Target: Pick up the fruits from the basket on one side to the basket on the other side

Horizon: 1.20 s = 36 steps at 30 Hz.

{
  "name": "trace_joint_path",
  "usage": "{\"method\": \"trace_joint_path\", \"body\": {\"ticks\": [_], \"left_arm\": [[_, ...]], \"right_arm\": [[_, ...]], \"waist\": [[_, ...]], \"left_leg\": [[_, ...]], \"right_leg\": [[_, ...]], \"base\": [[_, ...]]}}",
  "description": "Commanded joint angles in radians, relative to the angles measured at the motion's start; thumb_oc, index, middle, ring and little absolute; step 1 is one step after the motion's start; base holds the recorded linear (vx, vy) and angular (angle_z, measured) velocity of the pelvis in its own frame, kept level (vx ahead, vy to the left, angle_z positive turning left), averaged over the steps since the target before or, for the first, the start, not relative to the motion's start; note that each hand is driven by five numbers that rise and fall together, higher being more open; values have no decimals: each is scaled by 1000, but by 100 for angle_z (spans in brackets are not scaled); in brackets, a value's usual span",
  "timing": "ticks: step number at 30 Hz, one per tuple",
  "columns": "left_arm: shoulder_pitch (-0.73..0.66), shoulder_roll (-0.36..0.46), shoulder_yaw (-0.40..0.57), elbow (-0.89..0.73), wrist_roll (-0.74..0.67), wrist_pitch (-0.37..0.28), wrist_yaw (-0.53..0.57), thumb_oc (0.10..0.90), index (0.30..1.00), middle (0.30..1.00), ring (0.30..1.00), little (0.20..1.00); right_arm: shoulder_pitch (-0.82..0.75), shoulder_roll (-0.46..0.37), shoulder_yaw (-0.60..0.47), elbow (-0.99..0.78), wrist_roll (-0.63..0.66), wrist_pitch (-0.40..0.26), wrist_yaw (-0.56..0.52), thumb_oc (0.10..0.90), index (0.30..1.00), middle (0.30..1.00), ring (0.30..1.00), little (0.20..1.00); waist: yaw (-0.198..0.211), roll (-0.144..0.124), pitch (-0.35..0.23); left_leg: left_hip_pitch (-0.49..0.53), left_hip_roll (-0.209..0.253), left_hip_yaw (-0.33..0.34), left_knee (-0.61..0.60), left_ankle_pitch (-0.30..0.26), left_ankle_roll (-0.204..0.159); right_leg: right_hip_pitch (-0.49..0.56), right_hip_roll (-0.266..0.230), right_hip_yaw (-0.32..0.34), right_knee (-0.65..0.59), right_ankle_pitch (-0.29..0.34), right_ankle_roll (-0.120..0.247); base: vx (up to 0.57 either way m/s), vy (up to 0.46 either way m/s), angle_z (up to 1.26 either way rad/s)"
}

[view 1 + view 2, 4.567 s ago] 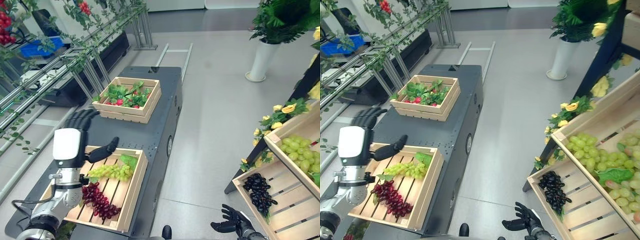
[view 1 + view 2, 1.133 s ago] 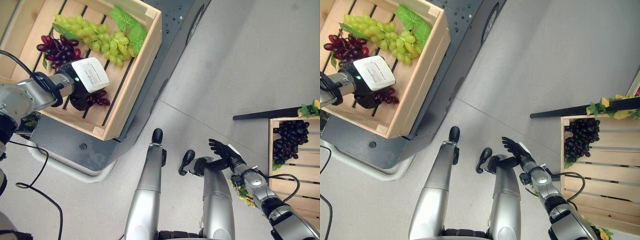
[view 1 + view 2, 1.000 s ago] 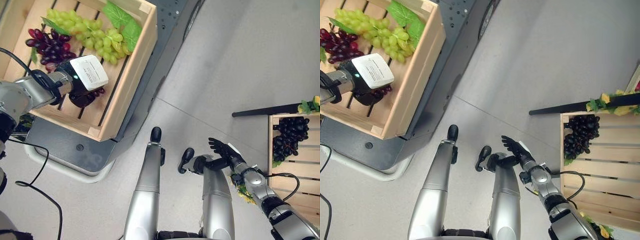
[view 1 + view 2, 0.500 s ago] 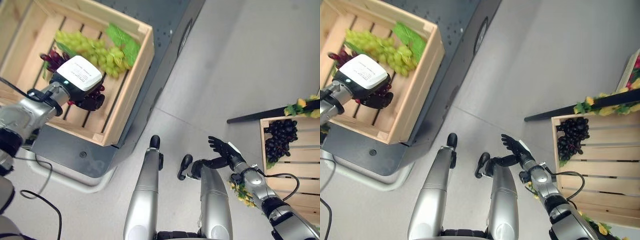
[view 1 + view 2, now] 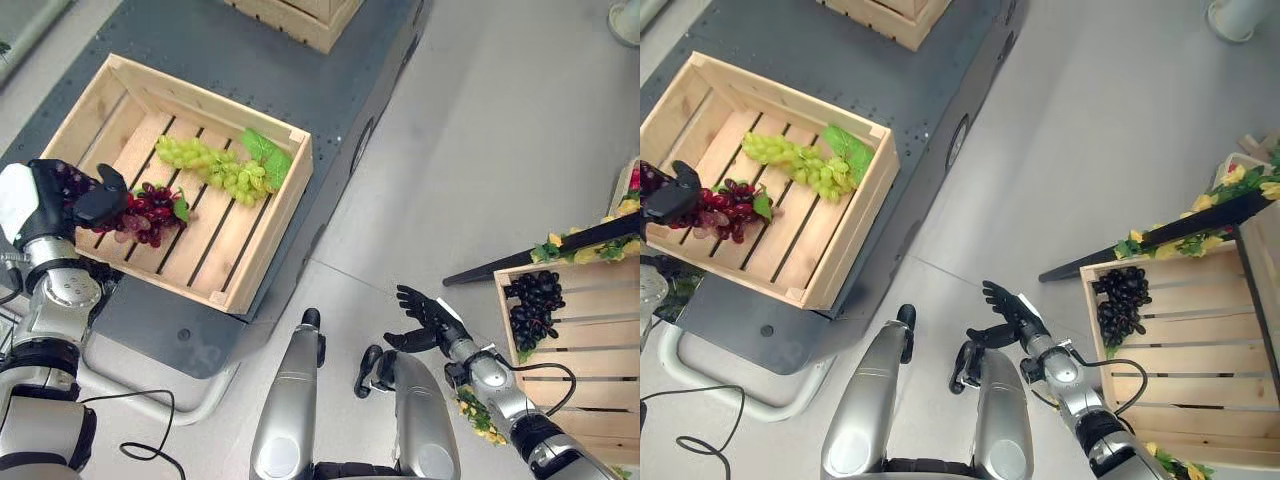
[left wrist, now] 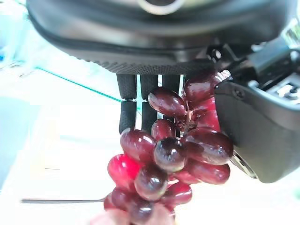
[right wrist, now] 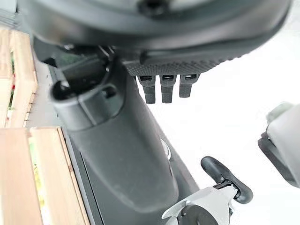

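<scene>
A bunch of red grapes hangs over the left part of the wooden crate on the dark cart, with my left hand shut on its stem end. In the left wrist view the red grapes sit between thumb and fingers. A green grape bunch with a leaf lies in the same crate. My right hand is open, over the floor at about the height of the cart's top. A black grape bunch lies in the crate at the right.
The dark cart carries a second wooden crate at its far end. A black shelf leg with yellow flowers runs above the right-hand crate. Grey floor lies between cart and shelf.
The camera has tilted up. My left hand has lifted the red grapes off the crate floor and drawn them to the crate's left side. My right hand stays open.
</scene>
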Motion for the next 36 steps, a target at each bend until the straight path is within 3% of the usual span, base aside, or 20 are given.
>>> {"method": "trace_joint_path", "body": {"ticks": [1, 9, 15, 29, 36], "left_arm": [[-44, 29, 144, -63, -198, -97, 47, 400, 300, 300, 300, 300], [-43, -50, 210, -97, -532, -176, -47, 400, 300, 300, 300, 300], [-53, -73, 232, -84, -702, -186, -112, 400, 300, 300, 300, 300], [-85, -36, 177, -117, -647, -146, -216, 400, 300, 300, 300, 300], [-117, -27, 106, -188, -610, -115, -303, 400, 300, 300, 300, 300]], "right_arm": [[19, -19, -37, -76, -22, -27, -41, 800, 900, 900, 900, 900], [24, 4, -22, -86, -22, -37, -42, 800, 900, 900, 900, 900], [28, 16, -17, -100, -15, -34, -41, 800, 900, 900, 900, 900], [71, 34, -26, -227, 82, -77, -25, 800, 900, 900, 900, 900], [22, 11, -3, -332, 48, -101, -17, 800, 900, 900, 900, 900]], "waist": [[-9, 45, -30], [-15, 51, -70], [-31, 70, -107], [-66, 110, -233], [-66, 123, -301]], "left_leg": [[167, -56, 34, -32, -169, 57], [232, -63, 32, -57, -183, 63], [289, -68, 35, -92, -187, 62], [450, -83, 17, -273, -148, 46], [540, -84, -5, -400, -106, 28]], "right_leg": [[74, 13, 10, -117, 106, -12], [136, 7, 14, -161, 109, -6], [187, 2, 25, -204, 109, -2], [350, 20, 33, -400, 145, 18], [449, 45, 21, -549, 184, 25]], "base": [[0, 0, 0], [17, -23, 0], [19, -7, -3], [41, -47, -4], [25, -76, 1]]}}
